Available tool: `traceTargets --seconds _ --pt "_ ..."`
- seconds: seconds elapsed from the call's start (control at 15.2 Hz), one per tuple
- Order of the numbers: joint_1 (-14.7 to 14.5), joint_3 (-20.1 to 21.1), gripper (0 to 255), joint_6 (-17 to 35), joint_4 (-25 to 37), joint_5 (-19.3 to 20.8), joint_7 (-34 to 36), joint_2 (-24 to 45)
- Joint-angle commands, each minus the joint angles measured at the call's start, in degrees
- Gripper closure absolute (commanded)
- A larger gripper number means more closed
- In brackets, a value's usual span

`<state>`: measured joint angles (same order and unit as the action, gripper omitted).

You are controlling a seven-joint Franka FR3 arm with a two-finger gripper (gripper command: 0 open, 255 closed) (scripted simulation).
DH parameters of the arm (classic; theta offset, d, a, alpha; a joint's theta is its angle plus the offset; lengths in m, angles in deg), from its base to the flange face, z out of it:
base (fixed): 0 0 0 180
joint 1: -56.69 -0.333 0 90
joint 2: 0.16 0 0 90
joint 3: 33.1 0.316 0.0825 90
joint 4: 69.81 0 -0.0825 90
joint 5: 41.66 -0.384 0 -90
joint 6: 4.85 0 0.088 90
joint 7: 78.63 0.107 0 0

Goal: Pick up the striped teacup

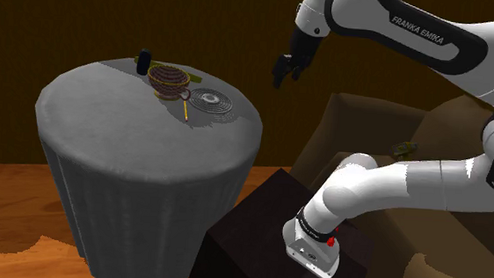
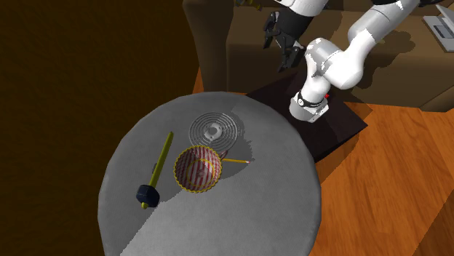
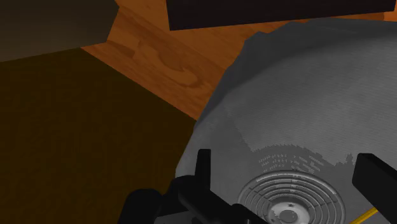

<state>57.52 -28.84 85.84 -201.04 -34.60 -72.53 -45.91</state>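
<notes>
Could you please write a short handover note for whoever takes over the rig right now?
End effector: open and empty, in the air off the table's edge on the stand's side.
Teacup: upright on the table, beside a grey ridged disc, with a pen on its other side and a pencil by it.
Done: nothing grasped yet.
Left: bring the end effector over the teacup, lower it, close on it and lift.
</notes>
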Motion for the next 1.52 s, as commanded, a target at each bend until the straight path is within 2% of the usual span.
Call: traceTargets --seconds 0.0,0.73,1.12,1.45 --pt "0.0 0.0 0 0.0 0.0 0.0 0.0 0.0" --pt "-0.31 7.91 0 9.22 10.94 0.02 8.64 21.81" --pt "-0.51 11.86 0 11.18 20.65 2.87 13.71 34.93" --pt "-1.69 14.38 0 10.73 31.07 6.79 17.93 46.66"
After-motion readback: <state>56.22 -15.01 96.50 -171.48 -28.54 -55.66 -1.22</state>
